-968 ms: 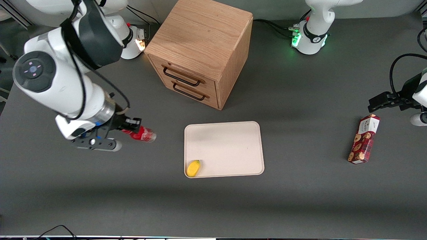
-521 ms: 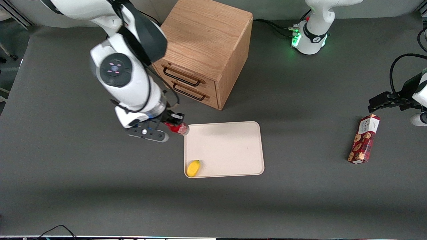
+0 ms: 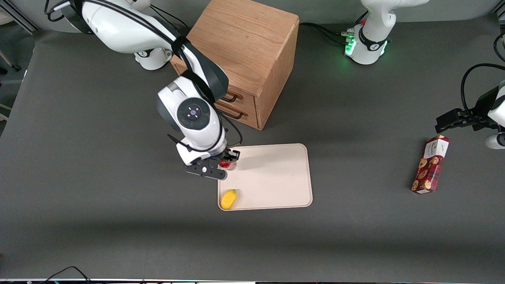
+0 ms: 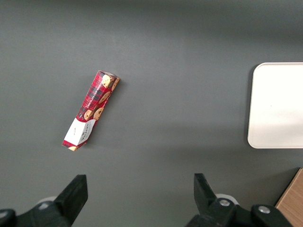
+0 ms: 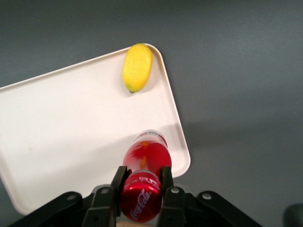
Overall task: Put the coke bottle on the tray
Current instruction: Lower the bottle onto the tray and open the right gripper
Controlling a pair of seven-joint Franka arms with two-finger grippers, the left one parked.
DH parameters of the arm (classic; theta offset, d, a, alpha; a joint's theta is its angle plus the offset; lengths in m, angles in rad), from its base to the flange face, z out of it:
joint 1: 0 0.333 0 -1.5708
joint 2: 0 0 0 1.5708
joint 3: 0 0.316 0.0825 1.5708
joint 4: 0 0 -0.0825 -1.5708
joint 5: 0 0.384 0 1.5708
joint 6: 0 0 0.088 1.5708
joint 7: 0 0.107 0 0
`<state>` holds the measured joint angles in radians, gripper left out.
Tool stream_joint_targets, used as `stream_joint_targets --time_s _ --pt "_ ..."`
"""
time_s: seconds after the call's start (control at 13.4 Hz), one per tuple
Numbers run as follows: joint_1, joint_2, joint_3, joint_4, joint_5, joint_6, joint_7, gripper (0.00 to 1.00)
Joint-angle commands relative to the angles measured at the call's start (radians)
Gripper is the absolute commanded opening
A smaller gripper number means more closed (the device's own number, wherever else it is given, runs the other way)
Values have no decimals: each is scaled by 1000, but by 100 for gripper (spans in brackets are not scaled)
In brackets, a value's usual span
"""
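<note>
My right gripper (image 3: 227, 161) is shut on the coke bottle (image 3: 226, 163), gripping it at the red cap end. It holds the bottle above the cream-beige tray (image 3: 272, 173), over the tray's corner nearest the wooden cabinet and the working arm. In the right wrist view the fingers (image 5: 119, 178) clamp the red cap, and the bottle (image 5: 146, 161) hangs base down over the tray (image 5: 71, 127) near its rim. A yellow fruit (image 3: 229, 198) lies in the tray's corner nearest the front camera; it also shows in the right wrist view (image 5: 137, 67).
A wooden drawer cabinet (image 3: 236, 59) with two dark handles stands just farther from the front camera than the tray. A red cookie box (image 3: 430, 164) lies toward the parked arm's end of the table; it also shows in the left wrist view (image 4: 91, 109).
My right gripper has carried the coke bottle sideways from the working arm's end of the table to above the tray's corner. The bottle has stayed hanging base down.
</note>
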<state>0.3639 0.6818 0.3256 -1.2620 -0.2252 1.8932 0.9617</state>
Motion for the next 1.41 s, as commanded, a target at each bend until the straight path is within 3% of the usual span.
stream_joint_targets --time_s 0.0,0.6,0.67,0.74,0.82,1.19,1.34 --pt "6 -4 7 -48 -63 81 66 0" --pt "6 22 7 -79 -123 87 63 0" --pt "6 24 7 -80 -125 87 55 8" --pt "6 30 7 -79 -125 89 58 72" --pt "4 32 7 -80 -125 95 64 99" --pt "-16 -56 3 -77 -103 95 28 100" --pt "-55 -147 -8 -85 -34 54 -39 100"
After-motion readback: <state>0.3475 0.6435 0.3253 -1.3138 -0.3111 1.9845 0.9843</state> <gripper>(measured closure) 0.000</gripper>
